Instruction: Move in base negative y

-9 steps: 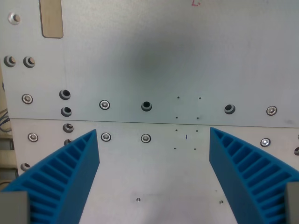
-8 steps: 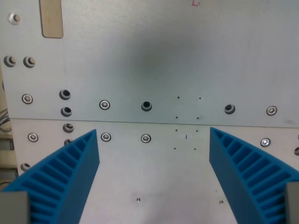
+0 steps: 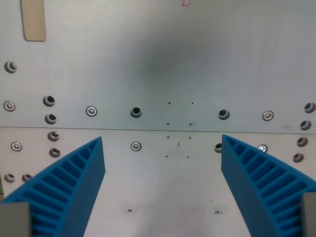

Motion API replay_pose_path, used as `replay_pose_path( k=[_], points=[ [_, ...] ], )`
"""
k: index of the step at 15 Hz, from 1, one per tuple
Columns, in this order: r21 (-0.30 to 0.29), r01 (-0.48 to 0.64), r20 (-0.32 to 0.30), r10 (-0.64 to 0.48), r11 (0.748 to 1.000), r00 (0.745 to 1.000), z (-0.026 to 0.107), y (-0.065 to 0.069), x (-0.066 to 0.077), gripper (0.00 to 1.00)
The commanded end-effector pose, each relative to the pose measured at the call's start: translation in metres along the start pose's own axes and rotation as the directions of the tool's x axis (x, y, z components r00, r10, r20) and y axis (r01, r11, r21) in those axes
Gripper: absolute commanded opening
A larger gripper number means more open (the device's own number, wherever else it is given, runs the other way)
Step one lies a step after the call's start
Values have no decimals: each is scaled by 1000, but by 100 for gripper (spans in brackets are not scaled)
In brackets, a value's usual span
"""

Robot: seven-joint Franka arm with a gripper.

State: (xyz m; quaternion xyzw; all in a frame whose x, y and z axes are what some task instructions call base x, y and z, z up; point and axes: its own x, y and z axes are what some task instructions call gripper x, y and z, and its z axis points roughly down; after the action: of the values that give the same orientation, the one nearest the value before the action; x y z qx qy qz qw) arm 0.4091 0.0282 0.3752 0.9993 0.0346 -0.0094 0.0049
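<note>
Comparing with half a second ago, we see every bolt, hole and the seam [image 3: 158, 129] on the metal tabletop [image 3: 148, 59] sitting further toward the wrist view's left, so our camera has moved, not the hardware. The gripper [image 3: 163, 148] has its blue ribbed jaws spread wide with nothing between them. A tan slot [image 3: 34, 19] is cut off at the top edge, a red mark [image 3: 186, 3] there is too clipped to read, and one hole [image 3: 217, 147] hides partly behind a jaw.
</note>
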Motion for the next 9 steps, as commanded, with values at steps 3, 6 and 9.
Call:
replay_pose_path(
  k=[3,6,9],
  points=[
    [5,10,-13,-10,1000,1000,-2,25,-9,100],
    [5,10,-13,-10,1000,1000,-1,40,-10,100],
    [5,10,-13,-10,1000,1000,-1,55,-12,100]
  ],
)
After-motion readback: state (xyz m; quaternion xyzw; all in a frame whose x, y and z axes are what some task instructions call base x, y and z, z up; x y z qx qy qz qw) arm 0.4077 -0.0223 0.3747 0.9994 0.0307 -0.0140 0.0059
